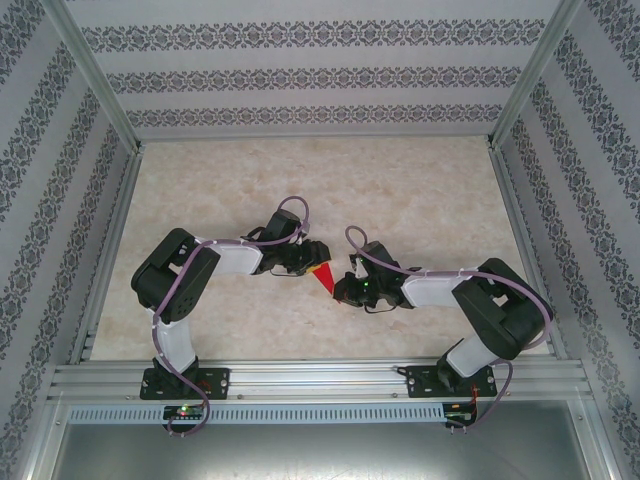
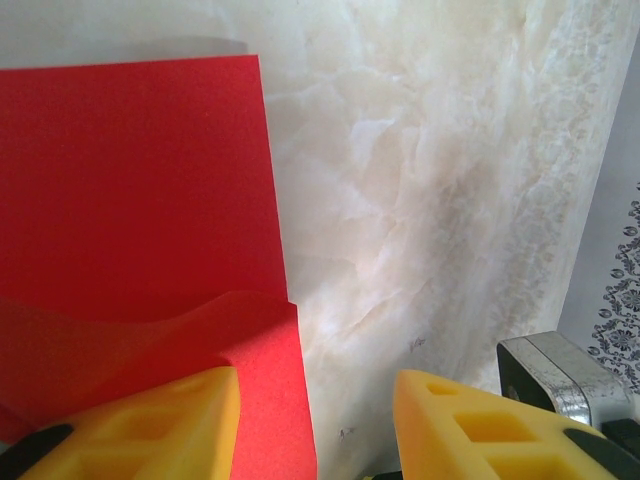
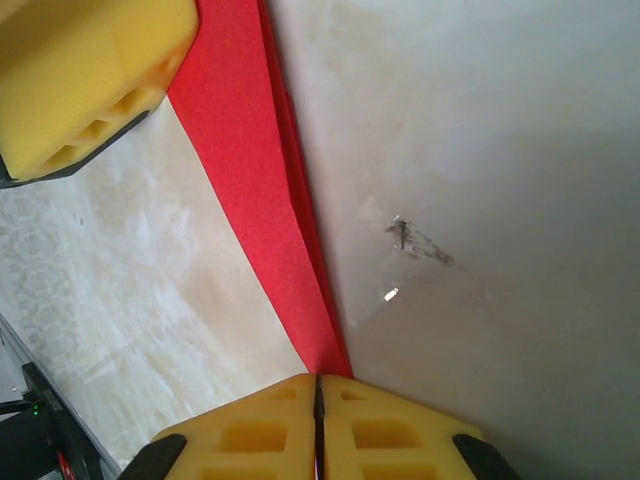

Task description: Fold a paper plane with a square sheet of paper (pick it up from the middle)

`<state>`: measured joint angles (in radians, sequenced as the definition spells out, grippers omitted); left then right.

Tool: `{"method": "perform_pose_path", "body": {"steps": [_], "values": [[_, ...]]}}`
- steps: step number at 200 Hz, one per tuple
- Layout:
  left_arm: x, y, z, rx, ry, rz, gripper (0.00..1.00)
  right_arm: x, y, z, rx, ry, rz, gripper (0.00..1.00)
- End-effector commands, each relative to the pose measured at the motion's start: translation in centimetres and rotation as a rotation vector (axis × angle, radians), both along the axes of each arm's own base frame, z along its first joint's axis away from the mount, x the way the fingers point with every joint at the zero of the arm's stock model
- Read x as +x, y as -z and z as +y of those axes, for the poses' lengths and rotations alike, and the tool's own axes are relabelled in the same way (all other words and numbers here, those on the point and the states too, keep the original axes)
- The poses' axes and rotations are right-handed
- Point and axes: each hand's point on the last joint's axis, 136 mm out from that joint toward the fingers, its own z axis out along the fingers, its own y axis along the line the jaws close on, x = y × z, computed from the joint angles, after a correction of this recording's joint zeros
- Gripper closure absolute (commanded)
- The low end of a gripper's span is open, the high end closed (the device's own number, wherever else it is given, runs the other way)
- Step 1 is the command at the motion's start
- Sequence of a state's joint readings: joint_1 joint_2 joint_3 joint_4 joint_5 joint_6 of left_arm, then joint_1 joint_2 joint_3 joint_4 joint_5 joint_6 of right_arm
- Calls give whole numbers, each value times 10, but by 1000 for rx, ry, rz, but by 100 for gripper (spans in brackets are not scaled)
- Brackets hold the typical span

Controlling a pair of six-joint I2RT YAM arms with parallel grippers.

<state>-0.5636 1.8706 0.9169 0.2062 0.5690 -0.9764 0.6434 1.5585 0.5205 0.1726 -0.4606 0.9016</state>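
Right pincer (image 3: 318,388) clenched on the paper plane (image 3: 245,150); left pincer (image 2: 318,385) half-open (one finger overlapping that paper).

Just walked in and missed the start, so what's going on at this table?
Two robot arms are working on a thin bright red paper sheet, already partly folded, in the middle of the marble-look table. The right claw is shut on one narrow pointed end of the paper. The left claw stands open at the other side, with one yellow finger over the paper's edge, where a flap lifts slightly. It is not a finished plane yet.
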Motion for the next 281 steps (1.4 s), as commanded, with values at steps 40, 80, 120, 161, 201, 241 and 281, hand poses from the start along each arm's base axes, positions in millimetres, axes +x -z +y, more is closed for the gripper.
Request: {"method": "perform_pose_path", "body": {"steps": [40, 80, 120, 161, 201, 241, 281], "values": [[-11, 27, 8, 77, 3, 64, 54, -16, -1, -17, -71, -7, 24, 91], [-12, 28, 8, 76, 5, 65, 54, -5, -24, 8, 38, -44, -21, 89], [-13, 27, 8, 74, 8, 66, 54, -17, 20, -10, -63, -13, 79, 90], [-12, 27, 8, 77, 7, 66, 54, -32, 34, -21, -72, 12, 122, 93], [-11, 28, 8, 81, 9, 67, 54, -16, -1, -15, -22, 21, 29, 92], [-12, 27, 7, 78, 10, 67, 54, 4, -41, 3, 58, -15, -72, 91], [-12, 26, 7, 76, 13, 67, 54, 17, -43, 25, 93, -50, -68, 89]]}}
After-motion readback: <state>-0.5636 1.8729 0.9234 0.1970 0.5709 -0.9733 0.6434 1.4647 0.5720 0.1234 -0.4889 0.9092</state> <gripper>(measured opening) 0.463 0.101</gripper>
